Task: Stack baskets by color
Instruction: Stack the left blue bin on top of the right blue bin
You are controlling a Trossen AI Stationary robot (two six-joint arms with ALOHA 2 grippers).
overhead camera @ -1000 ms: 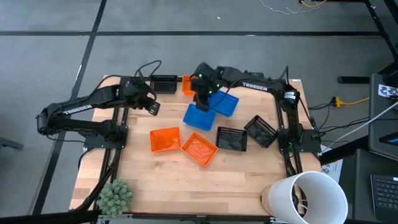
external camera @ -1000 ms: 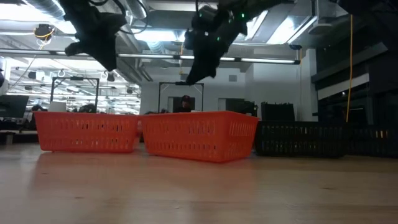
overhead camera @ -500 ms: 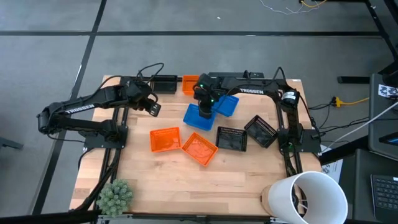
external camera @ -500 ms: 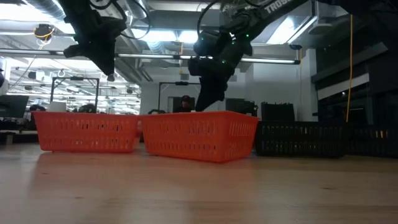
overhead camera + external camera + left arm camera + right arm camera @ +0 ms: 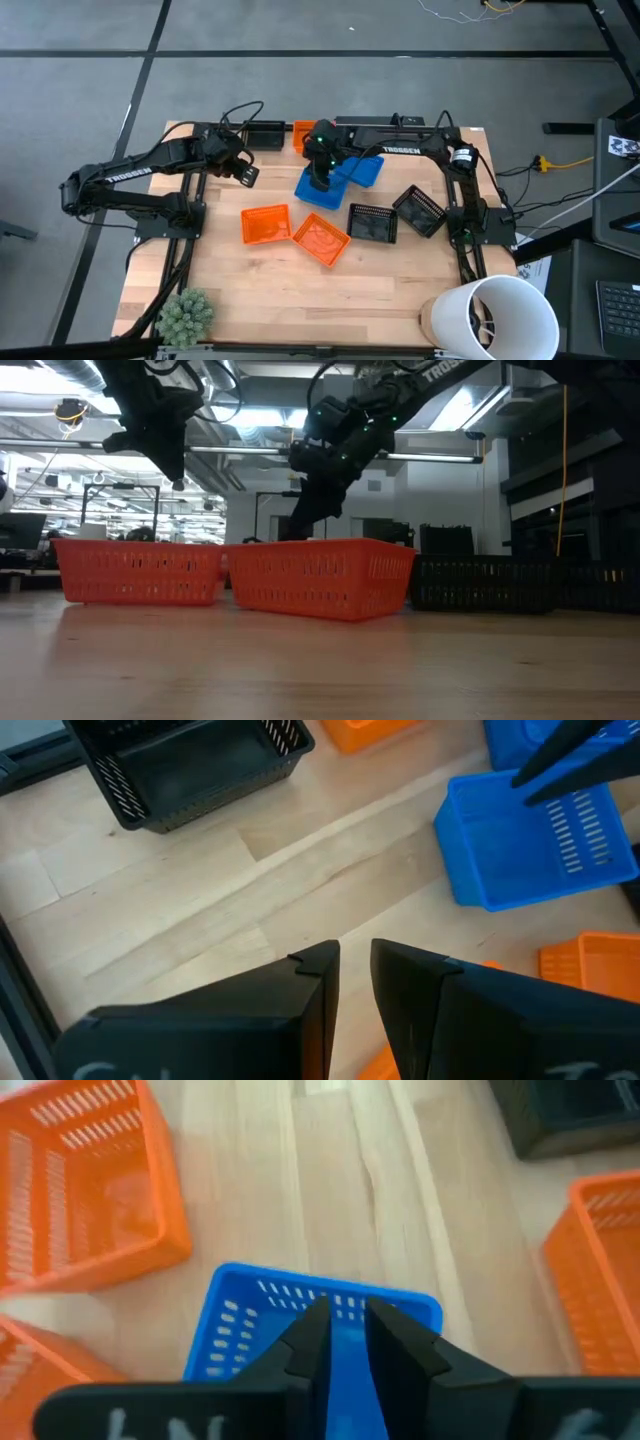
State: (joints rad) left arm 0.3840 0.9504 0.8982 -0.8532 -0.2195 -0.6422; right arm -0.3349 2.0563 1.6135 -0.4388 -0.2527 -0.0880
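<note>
Nearest us, two orange baskets (image 5: 265,225) sit side by side, unstacked, with two black baskets (image 5: 372,224) just right of them. Behind these lies a blue basket (image 5: 330,198), a second blue basket (image 5: 365,168) touching its far right corner.

The right gripper (image 5: 319,180) has come down and nearer in the last second, and is now above the first blue basket. Its fingers stand close together with blue showing between them. They do not pinch the basket yet. We judge that a blue stack is about to start.

The left gripper (image 5: 246,174) waits above bare table to the left, its fingers a sliver apart and empty. Farthest off sit an orange basket (image 5: 302,135) and a black basket (image 5: 263,134).
</note>
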